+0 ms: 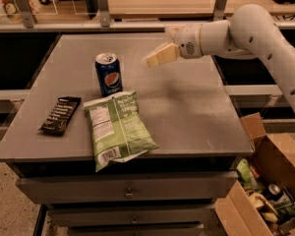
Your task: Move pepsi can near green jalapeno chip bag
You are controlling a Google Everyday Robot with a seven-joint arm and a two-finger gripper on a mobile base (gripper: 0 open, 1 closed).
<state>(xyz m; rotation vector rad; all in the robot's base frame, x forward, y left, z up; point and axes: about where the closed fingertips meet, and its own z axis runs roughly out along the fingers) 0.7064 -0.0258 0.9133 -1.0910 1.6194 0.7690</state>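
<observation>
Grey drawer table (pixel 196 112), cardboard box (pixel 281 162) beside

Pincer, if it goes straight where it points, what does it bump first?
Probably the pepsi can. The pincer hovers right of it in the picture, above the table, pointing left and slightly down; depth is unclear.
</observation>
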